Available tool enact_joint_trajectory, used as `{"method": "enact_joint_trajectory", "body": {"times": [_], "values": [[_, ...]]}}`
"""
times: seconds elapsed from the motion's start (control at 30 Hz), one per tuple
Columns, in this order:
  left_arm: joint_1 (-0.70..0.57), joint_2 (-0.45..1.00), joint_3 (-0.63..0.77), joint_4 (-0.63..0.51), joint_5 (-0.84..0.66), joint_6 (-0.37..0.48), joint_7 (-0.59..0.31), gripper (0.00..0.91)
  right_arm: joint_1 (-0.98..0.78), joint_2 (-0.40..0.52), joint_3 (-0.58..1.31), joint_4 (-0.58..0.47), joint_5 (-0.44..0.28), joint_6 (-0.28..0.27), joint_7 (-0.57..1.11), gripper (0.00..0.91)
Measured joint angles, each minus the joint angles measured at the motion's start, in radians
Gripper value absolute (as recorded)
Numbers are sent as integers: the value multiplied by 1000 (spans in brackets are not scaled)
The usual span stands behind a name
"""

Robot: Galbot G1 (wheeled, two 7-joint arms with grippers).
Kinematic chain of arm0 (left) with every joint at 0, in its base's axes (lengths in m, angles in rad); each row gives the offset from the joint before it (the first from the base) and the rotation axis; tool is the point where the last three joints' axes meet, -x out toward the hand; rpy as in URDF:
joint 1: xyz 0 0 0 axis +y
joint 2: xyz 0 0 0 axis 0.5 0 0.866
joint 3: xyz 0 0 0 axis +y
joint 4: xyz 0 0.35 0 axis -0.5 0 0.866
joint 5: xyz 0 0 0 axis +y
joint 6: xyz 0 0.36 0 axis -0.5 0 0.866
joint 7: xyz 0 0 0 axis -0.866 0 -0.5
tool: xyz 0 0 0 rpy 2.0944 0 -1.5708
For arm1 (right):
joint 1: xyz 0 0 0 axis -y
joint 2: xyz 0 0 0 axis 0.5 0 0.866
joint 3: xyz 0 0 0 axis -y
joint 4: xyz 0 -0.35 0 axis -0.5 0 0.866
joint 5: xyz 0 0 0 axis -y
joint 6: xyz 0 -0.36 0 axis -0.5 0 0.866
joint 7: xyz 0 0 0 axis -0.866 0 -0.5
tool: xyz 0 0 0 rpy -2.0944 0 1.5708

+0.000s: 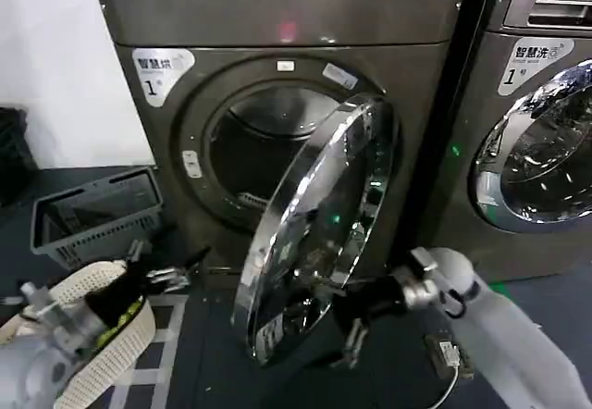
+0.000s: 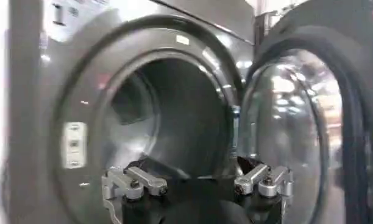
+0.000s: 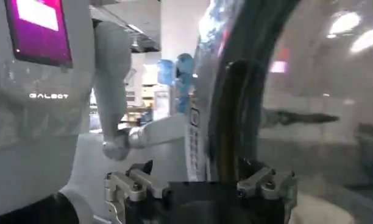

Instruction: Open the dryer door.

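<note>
The dryer door [image 1: 314, 233] already stands well off the front of the dryer [image 1: 277, 20]. It swings out on its hinge at the 3 o'clock side of the round opening [image 1: 268, 150], so the drum [image 2: 168, 115] lies open to view, with the door's free edge reaching down toward 7 o'clock in the head view. The latch is clearly released, and I judge the main part of the job done. What remains, if anything, is to push the door wider and let go.

The right pincer [image 1: 347, 298] sits at the door's lower edge, about 5 o'clock on the chrome ring. In the right wrist view its fingers [image 3: 134, 185] stand spread on either side of the door rim [image 3: 226, 122], straddling it rather than clamping it. It looks released, with the door edge between the jaws.

The left pincer [image 1: 171, 275] waits low at 8 o'clock from the opening, near the grey basket [image 1: 92, 215]. It is spread and grips nothing, and it faces the drum in its own wrist view.

The neighbouring LG machine [image 1: 536, 104] stays shut at 3 o'clock.
</note>
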Motion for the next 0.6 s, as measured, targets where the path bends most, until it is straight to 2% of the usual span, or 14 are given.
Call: {"method": "enact_joint_trajectory", "body": {"times": [0.07,0.23,0.37,0.6], "values": [[-21,3,40,2,-3,5,0,907,-23,-21,47,-7,25,-12,-1,907],[-64,2,135,31,5,-8,27,907,-101,-81,198,-47,23,-6,-1,907],[-107,-11,194,54,2,-10,56,907,-161,-131,333,-100,-20,27,-1,907],[-167,-20,327,85,50,-39,62,907,-202,-170,609,-261,-101,34,74,907]]}}
